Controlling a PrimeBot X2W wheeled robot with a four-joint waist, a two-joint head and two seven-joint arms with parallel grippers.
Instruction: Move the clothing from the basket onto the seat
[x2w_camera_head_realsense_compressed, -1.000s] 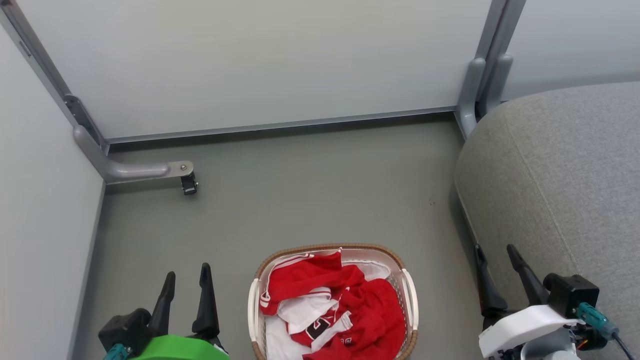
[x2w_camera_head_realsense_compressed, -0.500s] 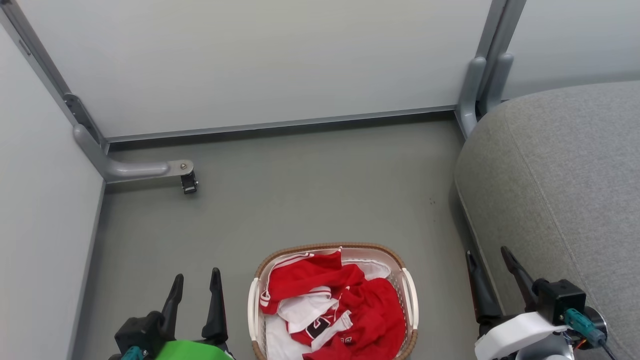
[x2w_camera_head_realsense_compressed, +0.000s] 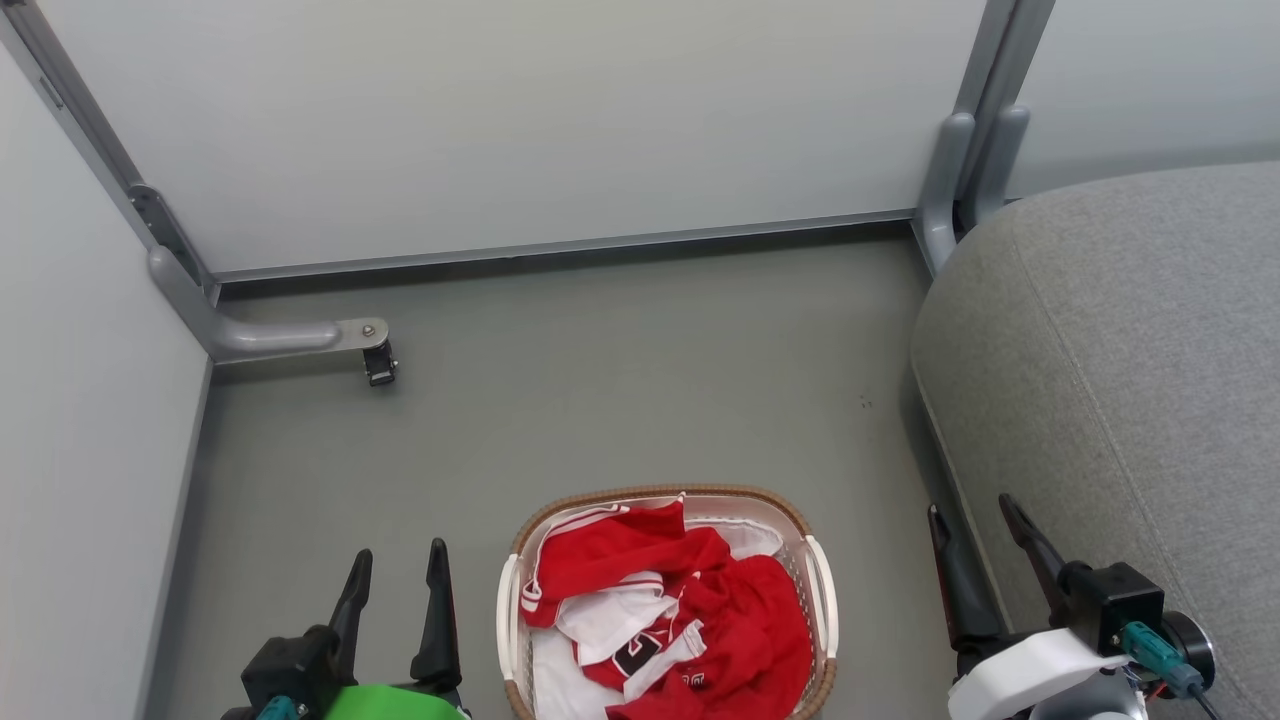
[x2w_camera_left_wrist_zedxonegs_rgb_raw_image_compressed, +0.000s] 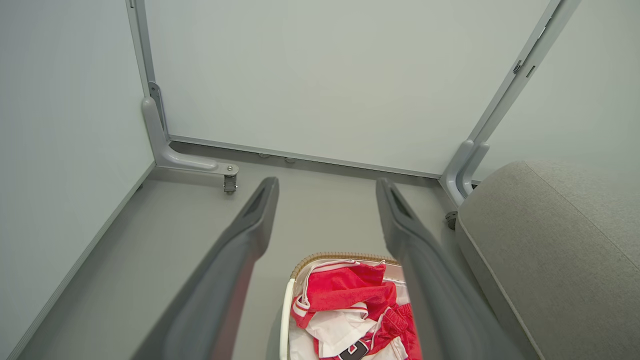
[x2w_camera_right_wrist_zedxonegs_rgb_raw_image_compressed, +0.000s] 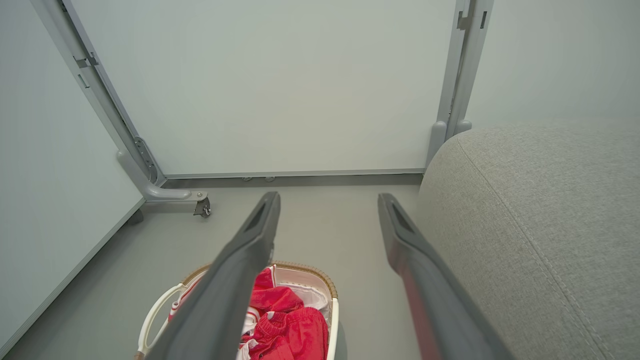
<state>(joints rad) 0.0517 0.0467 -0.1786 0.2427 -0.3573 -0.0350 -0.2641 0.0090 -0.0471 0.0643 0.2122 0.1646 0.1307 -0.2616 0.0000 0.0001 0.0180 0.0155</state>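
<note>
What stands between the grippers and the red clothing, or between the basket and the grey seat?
Nothing visible does. The clothing lies uncovered in the basket, with the open, empty left gripper and right gripper on either side. Between the basket and the seat there is just a strip of floor.

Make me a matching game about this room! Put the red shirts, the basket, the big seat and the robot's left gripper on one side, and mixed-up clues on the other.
Things:
1. shirts
2. basket
3. seat
4. left gripper

Clues:
a. stands on the floor, with a brown woven rim
b. grey and soft, far bigger than the basket, on the right side
c. red and white, crumpled inside the basket
d. open and holding nothing, to the left of the basket

Right pairs: 1-c, 2-a, 3-b, 4-d.
</note>
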